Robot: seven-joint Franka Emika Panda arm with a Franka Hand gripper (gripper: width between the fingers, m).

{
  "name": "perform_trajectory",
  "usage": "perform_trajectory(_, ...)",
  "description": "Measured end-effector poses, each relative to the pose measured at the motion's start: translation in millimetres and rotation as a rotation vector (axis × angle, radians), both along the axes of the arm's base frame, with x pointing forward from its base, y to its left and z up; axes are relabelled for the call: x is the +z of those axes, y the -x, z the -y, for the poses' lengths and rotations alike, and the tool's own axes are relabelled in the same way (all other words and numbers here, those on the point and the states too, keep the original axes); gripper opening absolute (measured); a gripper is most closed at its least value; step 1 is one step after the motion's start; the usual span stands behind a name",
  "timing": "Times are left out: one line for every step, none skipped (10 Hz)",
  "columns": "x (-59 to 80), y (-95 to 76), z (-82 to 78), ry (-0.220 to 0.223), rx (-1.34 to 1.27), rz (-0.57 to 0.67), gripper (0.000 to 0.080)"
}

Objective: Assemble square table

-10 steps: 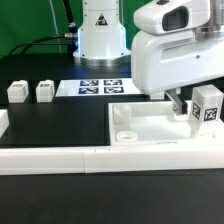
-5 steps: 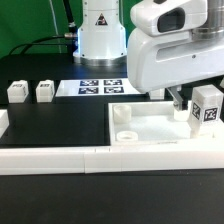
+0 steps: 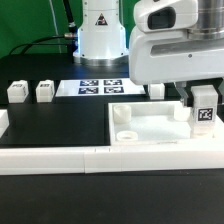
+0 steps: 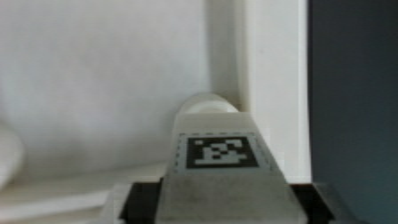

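Staying at the same height as a moment ago, the arm's white wrist is now over the far edge of the table top, and the jaws are closing in around the leg standing upright on that top, at its end toward the exterior view's right. In the wrist view the dark pads are pressing against both sides of the leg with no gap showing, so the jaws are clamping on it. I judge that the arm is securing its hold on the leg; letting go of it at this same end of the top is probably coming next.

The table top is lying on the black bench, and two spare legs are waiting off the top toward the exterior view's left.

Nothing readable is showing. The leg is wearing a black-and-white square tag, a pattern without letters. The marker board beyond the top is carrying four similar tags. A triangular sticker on the robot's base is too small to make out.
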State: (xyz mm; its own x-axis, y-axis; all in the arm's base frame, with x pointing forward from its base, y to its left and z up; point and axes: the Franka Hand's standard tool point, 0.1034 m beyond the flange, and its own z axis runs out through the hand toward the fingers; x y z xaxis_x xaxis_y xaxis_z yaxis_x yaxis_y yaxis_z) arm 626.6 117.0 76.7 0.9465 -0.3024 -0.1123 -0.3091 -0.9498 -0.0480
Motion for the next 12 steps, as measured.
perform_trajectory(-0.4,-0.3,-1.2,0.026,-0.175,-0.004,0.029)
perform_trajectory(-0.1,-1.7,-1.2,0.033,-0.33,-0.012,0.029)
perform_trajectory(0.3,-4.6,-1.4,0.038,-0.454,-0.007,0.029)
perform_trajectory(-0.4,-4.9,-1.1,0.041,-0.55,0.007,0.0291)
perform_trajectory(-0.3,-4.4,-1.2,0.042,-0.564,0.006,0.0291)
perform_trajectory(-0.3,-4.6,-1.3,0.042,-0.652,-0.003,0.0291)
perform_trajectory(-0.4,-4.7,-1.4,0.044,-0.721,-0.01,0.0291)
perform_trajectory(-0.7,-4.7,-1.6,0.045,-0.76,-0.012,0.0291)
perform_trajectory(-1.5,-4.9,-2.6,0.033,-0.945,-0.018,0.0291)
perform_trajectory(-2.8,-2.7,-5.3,-0.024,-1.162,0.009,0.0292)
perform_trajectory(-2.5,-0.8,-8.7,-0.059,-1.266,0.025,0.0292)
perform_trajectory(-2.6,0.3,-11.6,-0.064,-1.294,0.008,0.0292)
